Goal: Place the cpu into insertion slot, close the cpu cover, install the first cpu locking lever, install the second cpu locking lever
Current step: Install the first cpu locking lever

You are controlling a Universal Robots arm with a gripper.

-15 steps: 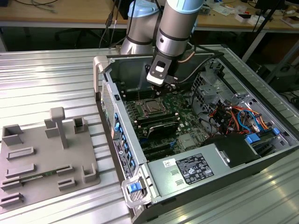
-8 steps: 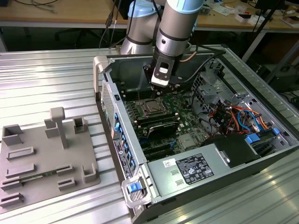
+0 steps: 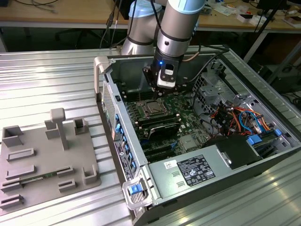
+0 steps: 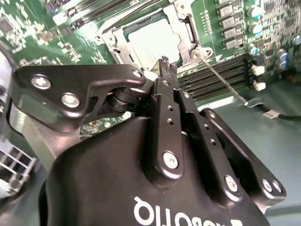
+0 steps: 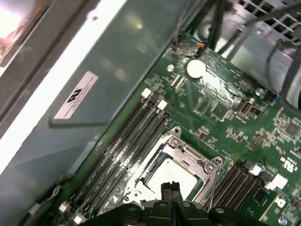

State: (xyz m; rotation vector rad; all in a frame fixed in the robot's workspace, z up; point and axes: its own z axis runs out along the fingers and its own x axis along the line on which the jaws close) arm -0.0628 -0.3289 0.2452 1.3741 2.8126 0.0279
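My gripper (image 3: pixel 158 94) hangs inside the open computer case, just above the insertion slot (image 3: pixel 153 107) on the green motherboard (image 3: pixel 188 134). The cpu (image 4: pixel 153 40) (image 5: pixel 176 170) lies flat in the slot, its silver top showing. Around it the cpu cover (image 4: pixel 182 21) (image 5: pixel 189 153), a silver frame, lies down flat. In both wrist views the gripper (image 4: pixel 165 63) (image 5: pixel 170 187) is shut with its black fingertips pressed together, holding nothing, at the near edge of the socket. A thin metal locking lever (image 4: pixel 223 80) juts out from a socket corner over the memory slots.
Long black memory slots (image 5: pixel 127 141) flank the socket on both sides. A labelled power supply box (image 3: pixel 190 172) fills the case's near end, and coloured cables (image 3: pixel 240 117) crowd the exterior view's right. A grey fixture tray (image 3: pixel 42 160) lies outside the case at the exterior view's left.
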